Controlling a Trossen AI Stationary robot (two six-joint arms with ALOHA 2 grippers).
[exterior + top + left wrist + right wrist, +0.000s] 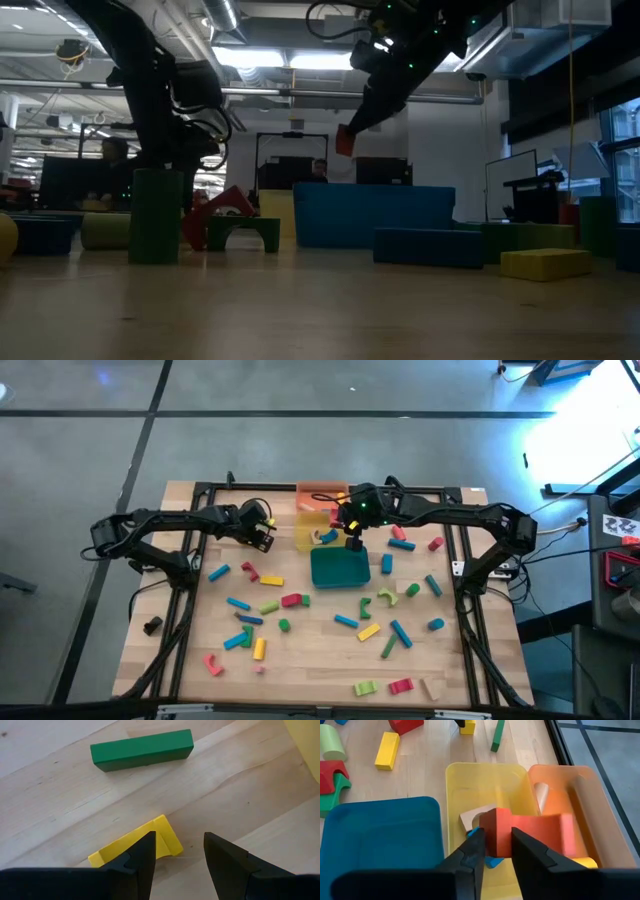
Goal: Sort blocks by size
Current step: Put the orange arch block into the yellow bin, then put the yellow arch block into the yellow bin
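My right gripper [352, 542] is shut on an orange-red arch block [535, 832] and hangs above the yellow tray [470, 785], between the teal tray [380, 835] and the orange tray [570, 785]. The low view shows the block [345, 140] well above the table. My left gripper [264, 535] is open at the table's far left, close above the wood. A yellow block [127, 851] lies beside one of its fingers, and a green bar [142, 750] lies farther off. Many coloured blocks [290, 600] lie scattered on the table. My right gripper pinches one end of the orange-red arch block [497, 832] between its two fingers, which come from above, pointing down. The rest of the block sticks out sideways past one finger. The block is lifted clear, over the yellow tray.
A pale wooden piece and a blue block [475, 820] lie in the yellow tray. The orange tray holds a pale piece [542, 795] and a yellow one [585, 862]. The teal tray [340, 568] stands just nearer than the two. The dark frame rails [190, 560] run along both sides.
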